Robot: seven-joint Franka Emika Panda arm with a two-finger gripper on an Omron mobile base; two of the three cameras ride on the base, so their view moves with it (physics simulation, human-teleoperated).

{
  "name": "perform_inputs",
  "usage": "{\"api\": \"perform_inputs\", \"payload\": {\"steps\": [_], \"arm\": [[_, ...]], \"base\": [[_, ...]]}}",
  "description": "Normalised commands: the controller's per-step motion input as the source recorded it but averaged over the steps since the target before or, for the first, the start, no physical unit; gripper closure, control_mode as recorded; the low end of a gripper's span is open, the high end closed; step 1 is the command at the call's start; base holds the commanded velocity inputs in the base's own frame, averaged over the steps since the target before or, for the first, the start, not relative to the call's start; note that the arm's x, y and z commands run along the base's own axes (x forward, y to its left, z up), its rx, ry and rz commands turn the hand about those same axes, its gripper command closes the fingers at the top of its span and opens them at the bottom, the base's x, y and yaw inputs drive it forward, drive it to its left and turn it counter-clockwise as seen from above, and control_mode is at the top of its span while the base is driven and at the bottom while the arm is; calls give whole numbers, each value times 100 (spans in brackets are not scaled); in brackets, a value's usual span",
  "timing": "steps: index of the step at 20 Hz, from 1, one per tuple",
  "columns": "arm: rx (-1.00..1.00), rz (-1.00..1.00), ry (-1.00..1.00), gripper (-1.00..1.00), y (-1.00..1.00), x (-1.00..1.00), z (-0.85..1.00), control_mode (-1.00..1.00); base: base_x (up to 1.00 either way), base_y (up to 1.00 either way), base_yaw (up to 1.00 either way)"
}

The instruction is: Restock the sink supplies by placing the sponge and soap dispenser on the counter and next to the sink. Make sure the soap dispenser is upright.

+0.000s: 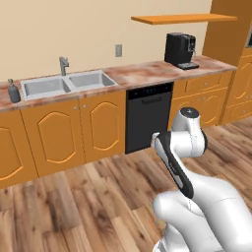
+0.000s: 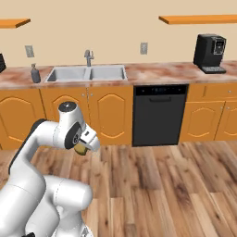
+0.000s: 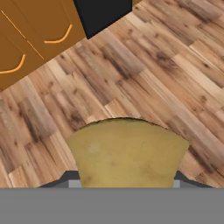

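Your tool [image 3: 124, 181] is clenched on the sponge [image 3: 127, 153]. In the hand view the yellow-tan block sits between the two dark fingertips [image 3: 65, 178] at the bottom and juts forward over the wooden floor [image 3: 166, 74]. From the right base view you can see a bit of the same yellow-olive sponge [image 2: 81, 148] tucked under the white hand, which hangs low in front of the orange cabinets [image 2: 106, 113], well short of the bench.

Look to the bench [image 1: 138, 74]: the reddish-brown and white marbled top runs the length of the wall above the cabinets. The sink [image 1: 66, 84], a light grey double basin with an angular faucet [image 1: 63, 65] behind it, is set into it. The soap dispenser [image 1: 14, 91] stands upright on the bench just beside the sink's left edge; in the right base view you find the same soap dispenser [image 2: 35, 74] again just left of the sink [image 2: 88, 73], pump nozzle on top.

A black dishwasher [image 2: 159, 115] sits under the bench to the right of the sink. A black coffee machine [image 1: 180, 50] stands farther right on the bench, below an orange wall shelf [image 1: 184, 18].

The sponge is held well apart from the sink and is not on the bench.
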Motion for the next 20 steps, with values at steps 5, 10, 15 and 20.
{"api": "perform_inputs", "payload": {"steps": [5, 10, 15, 20], "arm": [[0, 0, 0, 100, 0, 0, 0, 100], [0, 0, 0, 100, 0, 0, 0, 100], [0, 0, 0, 100, 0, 0, 0, 100], [0, 0, 0, 100, 0, 0, 0, 100]], "base": [[100, -33, 16], [100, -37, 16], [100, -40, 16], [99, -44, 16]]}}
